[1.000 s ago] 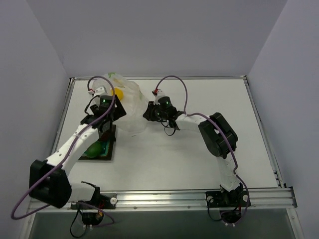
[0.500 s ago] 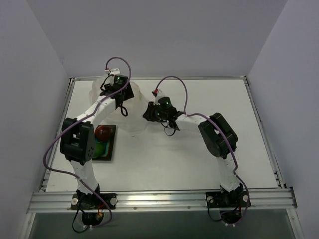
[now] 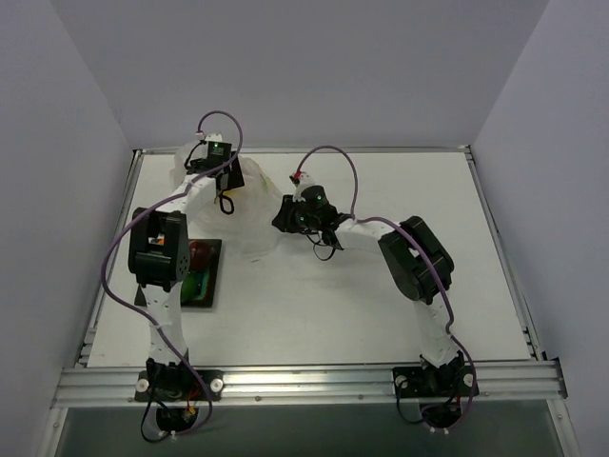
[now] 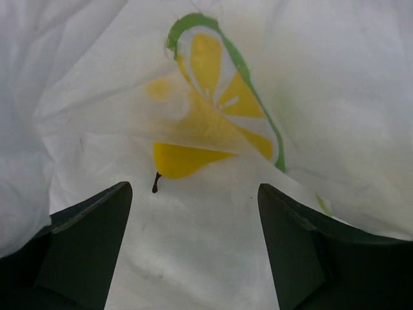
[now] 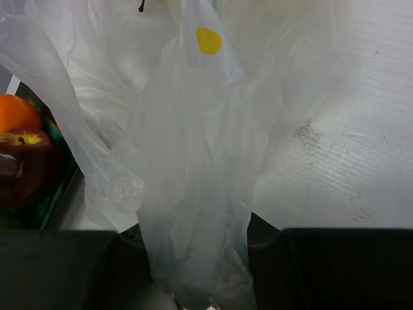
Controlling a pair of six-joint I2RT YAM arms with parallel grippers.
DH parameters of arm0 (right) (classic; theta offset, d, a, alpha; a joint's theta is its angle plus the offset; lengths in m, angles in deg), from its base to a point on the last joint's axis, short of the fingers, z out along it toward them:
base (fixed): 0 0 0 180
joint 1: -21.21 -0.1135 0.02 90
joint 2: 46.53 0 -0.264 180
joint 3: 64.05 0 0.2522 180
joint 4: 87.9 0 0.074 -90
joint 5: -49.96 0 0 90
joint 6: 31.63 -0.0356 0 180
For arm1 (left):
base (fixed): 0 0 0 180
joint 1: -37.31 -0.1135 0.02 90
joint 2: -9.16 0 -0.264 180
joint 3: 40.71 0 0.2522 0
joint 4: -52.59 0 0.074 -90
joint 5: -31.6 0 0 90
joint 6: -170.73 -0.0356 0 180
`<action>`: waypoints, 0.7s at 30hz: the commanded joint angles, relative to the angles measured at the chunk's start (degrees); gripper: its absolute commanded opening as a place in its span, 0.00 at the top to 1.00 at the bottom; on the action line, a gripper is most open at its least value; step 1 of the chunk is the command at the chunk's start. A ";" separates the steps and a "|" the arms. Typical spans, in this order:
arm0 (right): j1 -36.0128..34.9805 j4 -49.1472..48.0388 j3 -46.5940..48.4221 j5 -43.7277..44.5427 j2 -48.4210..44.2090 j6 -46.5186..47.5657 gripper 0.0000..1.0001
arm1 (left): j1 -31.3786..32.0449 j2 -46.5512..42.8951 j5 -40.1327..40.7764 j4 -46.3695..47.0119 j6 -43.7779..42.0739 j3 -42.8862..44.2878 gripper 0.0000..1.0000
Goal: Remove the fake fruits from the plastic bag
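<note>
The translucent plastic bag (image 3: pixel 249 214) lies at the far left of the table. My right gripper (image 3: pixel 283 215) is shut on a gathered fold of the bag (image 5: pixel 193 194), its gripper (image 5: pixel 200 258) low in the right wrist view. My left gripper (image 3: pixel 225 187) hovers over the bag's far end; its gripper (image 4: pixel 193 194) is open and empty. The yellow pear (image 4: pixel 184 158) lies inside the bag (image 4: pixel 335 97) just ahead of the jaws, half under a printed fold. The dark red fruit (image 3: pixel 198 253) and the green fruit (image 3: pixel 193 284) sit in the green tray (image 3: pixel 211 286). The orange fruit (image 5: pixel 16 113) sits beside the dark red one (image 5: pixel 22 165).
The green tray with a dark rim (image 5: pixel 58 194) sits just in front of the bag, near the left arm's elbow. The table's raised metal edges run along the left (image 3: pixel 119 238) and far sides (image 3: pixel 381 149). The right arm stretches across the table's middle.
My left arm has swung from the tray up to the bag's far end. The dark red fruit now shows in the tray. The right gripper has not moved.
</note>
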 commanded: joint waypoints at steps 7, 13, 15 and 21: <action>-0.41 -1.33 1.15 -0.93 -0.98 -0.04 0.82 | -2.04 4.13 -5.13 3.10 -6.29 7.74 0.09; -1.28 -1.33 2.12 -1.46 0.43 -0.40 0.83 | -2.66 6.95 -7.59 5.82 -7.18 10.38 0.09; -1.55 -1.15 2.56 -1.55 0.95 -0.31 0.82 | -2.57 7.04 -7.07 7.75 -6.57 9.50 0.09; -1.99 -1.24 2.73 -1.73 1.57 -0.31 0.82 | -2.48 8.79 -5.22 14.42 -5.16 9.06 0.12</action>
